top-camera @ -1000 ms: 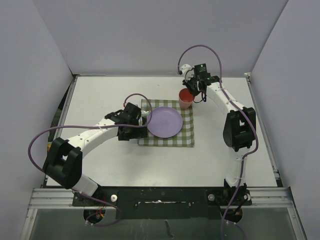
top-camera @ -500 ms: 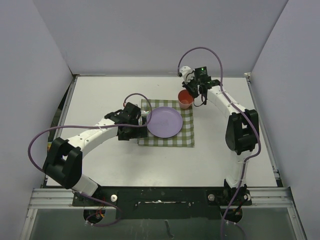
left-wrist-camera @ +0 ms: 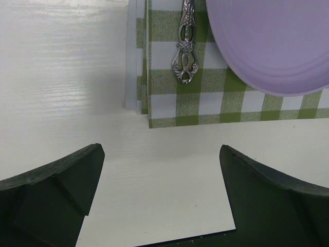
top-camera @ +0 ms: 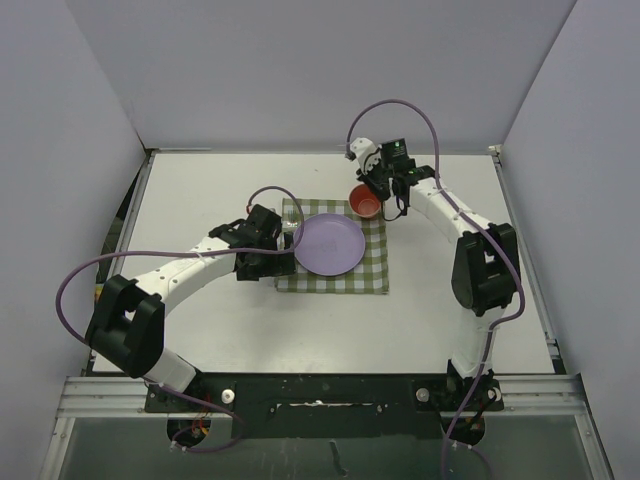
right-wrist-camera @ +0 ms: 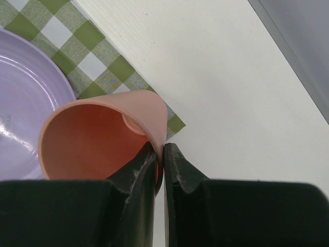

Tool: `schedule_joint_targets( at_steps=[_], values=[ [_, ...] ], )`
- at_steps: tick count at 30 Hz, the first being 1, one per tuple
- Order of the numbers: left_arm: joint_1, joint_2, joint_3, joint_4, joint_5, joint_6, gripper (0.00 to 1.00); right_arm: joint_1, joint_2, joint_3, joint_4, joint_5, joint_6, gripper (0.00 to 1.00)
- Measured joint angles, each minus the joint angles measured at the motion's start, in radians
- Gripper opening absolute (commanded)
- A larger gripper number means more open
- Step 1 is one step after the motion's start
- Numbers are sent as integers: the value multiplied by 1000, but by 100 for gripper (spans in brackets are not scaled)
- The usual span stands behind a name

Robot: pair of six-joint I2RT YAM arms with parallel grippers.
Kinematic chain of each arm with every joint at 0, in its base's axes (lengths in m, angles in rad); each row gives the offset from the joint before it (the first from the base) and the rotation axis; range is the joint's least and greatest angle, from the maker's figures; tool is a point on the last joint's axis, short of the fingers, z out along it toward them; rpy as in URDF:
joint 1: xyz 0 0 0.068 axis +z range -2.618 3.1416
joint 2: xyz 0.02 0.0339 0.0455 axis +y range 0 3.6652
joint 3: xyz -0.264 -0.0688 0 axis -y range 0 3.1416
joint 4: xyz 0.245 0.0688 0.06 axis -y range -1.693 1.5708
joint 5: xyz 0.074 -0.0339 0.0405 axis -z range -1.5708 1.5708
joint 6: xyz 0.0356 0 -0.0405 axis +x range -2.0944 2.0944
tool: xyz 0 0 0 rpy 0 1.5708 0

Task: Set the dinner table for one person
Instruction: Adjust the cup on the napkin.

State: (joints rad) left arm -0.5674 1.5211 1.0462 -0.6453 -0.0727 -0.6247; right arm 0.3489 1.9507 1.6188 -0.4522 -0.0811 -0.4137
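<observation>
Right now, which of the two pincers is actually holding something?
The right pincer, shut on the rim of the orange cup beside the purple plate. The left pincer is open and empty over the white dinner table.

Seen from above, the left arm point(top-camera: 180, 272) and right arm point(top-camera: 452, 208) reach across the white dinner table point(top-camera: 200, 190), where a green-and-white checked cloth point(top-camera: 335, 278) lies near the middle with a lilac plate point(top-camera: 328, 243) on it. The left gripper point(top-camera: 283, 245) sits low at the cloth's left edge, just beside the plate. The right gripper point(top-camera: 380, 190) meets the rim of an orange cup point(top-camera: 366, 203) at the cloth's far right corner, close to the plate. Grey walls point(top-camera: 320, 70) enclose three sides
</observation>
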Motion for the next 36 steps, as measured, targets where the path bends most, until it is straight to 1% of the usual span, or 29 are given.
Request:
schedule_joint_targets(
  at_steps=[18, 24, 36],
  values=[
    [0, 0, -13, 14, 11, -16, 98, -3, -53, -60, -19, -11, 5, 0],
    [0, 0, -29, 14, 18, -23, 98, -2, -60, -59, -50, -32, 14, 0],
    [0, 0, -30, 14, 22, -23, 98, -14, -59, -55, -61, -27, 18, 0]
  ],
)
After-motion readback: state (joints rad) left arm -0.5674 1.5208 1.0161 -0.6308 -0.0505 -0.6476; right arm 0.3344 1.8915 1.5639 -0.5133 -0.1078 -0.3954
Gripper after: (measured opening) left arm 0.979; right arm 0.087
